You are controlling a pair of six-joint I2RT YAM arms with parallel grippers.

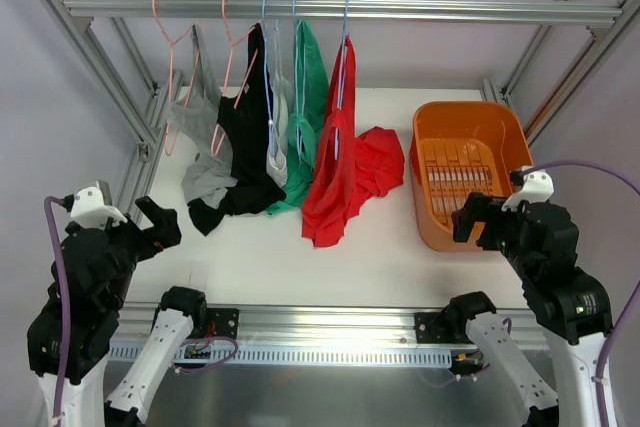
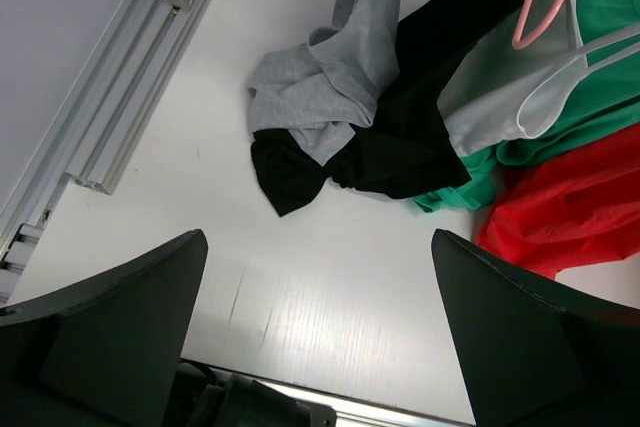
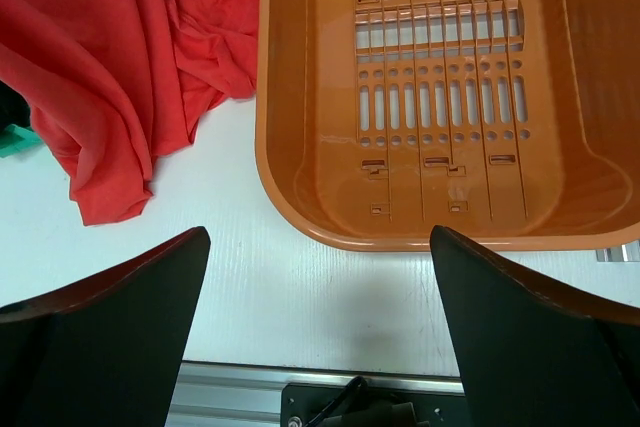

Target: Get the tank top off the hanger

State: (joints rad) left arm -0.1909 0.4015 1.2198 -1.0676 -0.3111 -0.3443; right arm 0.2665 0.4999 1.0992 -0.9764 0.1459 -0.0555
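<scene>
From the left, we see our left gripper (image 2: pixel 318 247) spread wide and empty over the table (image 1: pixel 300 257), then the grey tank top (image 1: pixel 205 117), black tank top (image 1: pixel 245 137), green tank top (image 1: pixel 312 97) and red tank top (image 1: pixel 335 177) on hangers (image 2: pixel 522 42) from the rail (image 1: pixel 450 10) with hems on the table, then the orange basket (image 1: pixel 505 127), and our right gripper (image 3: pixel 320 247) equally wide and empty.

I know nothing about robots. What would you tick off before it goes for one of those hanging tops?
1. Left gripper open, empty: ok.
2. Right gripper open, empty: ok.
3. Red tank top hanging from rail: ok.
4. Orange basket empty: ok.
5. Top clear of table: not ok, its lower part lies on it.
6. How its straps sit on the hanger: cannot tell, folds hide them.
</scene>
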